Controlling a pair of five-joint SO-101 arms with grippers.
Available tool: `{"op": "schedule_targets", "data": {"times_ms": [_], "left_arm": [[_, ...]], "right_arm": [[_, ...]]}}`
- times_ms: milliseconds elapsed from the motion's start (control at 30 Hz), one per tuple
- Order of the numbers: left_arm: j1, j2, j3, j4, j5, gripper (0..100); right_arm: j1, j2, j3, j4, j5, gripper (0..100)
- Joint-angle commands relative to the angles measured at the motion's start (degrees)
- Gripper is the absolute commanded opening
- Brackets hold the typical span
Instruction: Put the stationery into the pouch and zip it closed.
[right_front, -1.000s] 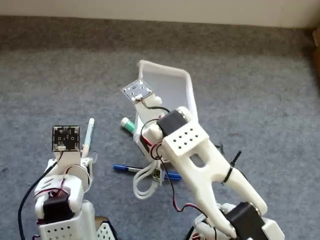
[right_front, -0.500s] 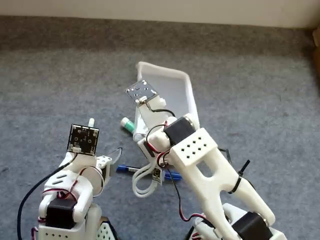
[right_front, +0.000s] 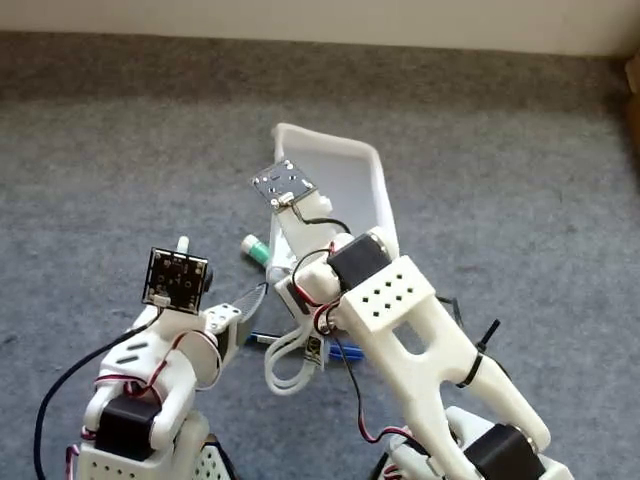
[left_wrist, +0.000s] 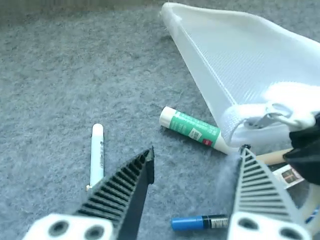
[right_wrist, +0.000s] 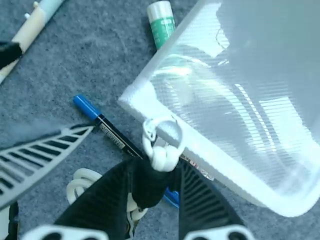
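The translucent white pouch lies open on the carpet. My right gripper is shut on the white pull at the pouch's near corner, also seen from above. My left gripper hangs open over the carpet, just left of that corner. A green glue stick lies beyond its fingertips, next to the pouch's edge. A white pen lies off to one side. Under the gripper lies a blue pen, which runs beneath the right arm.
A white cord loop lies on the carpet under the right arm. The glue stick and white pen sit left of the pouch. Grey carpet stretches open to the right and far side.
My left arm has swung right, away from the white pen and toward the pouch's corner and blue pen. The right arm shifted slightly, still holding the pouch.
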Motion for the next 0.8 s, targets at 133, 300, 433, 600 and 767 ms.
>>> {"op": "schedule_targets", "data": {"times_ms": [133,300,433,600,767], "left_arm": [[1.19,-0.66,5.05,-10.81,0.7,26],[1.36,-0.66,7.6,-14.33,0.7,26],[3.47,-0.66,8.84,-15.3,0.62,26],[3.74,-0.66,9.36,-15.47,0.53,26],[3.65,-0.66,10.07,-15.82,0.44,26]], "right_arm": [[0.75,-3.74,-0.22,-1.19,0.35,0.5],[0.75,-3.74,-0.22,-1.19,0.35,0.5],[0.66,-3.74,-0.22,-1.19,0.35,0.5],[-0.75,-3.82,0.75,-0.75,0.35,0.5],[-1.98,-3.82,1.8,-0.4,0.35,0.5]]}}
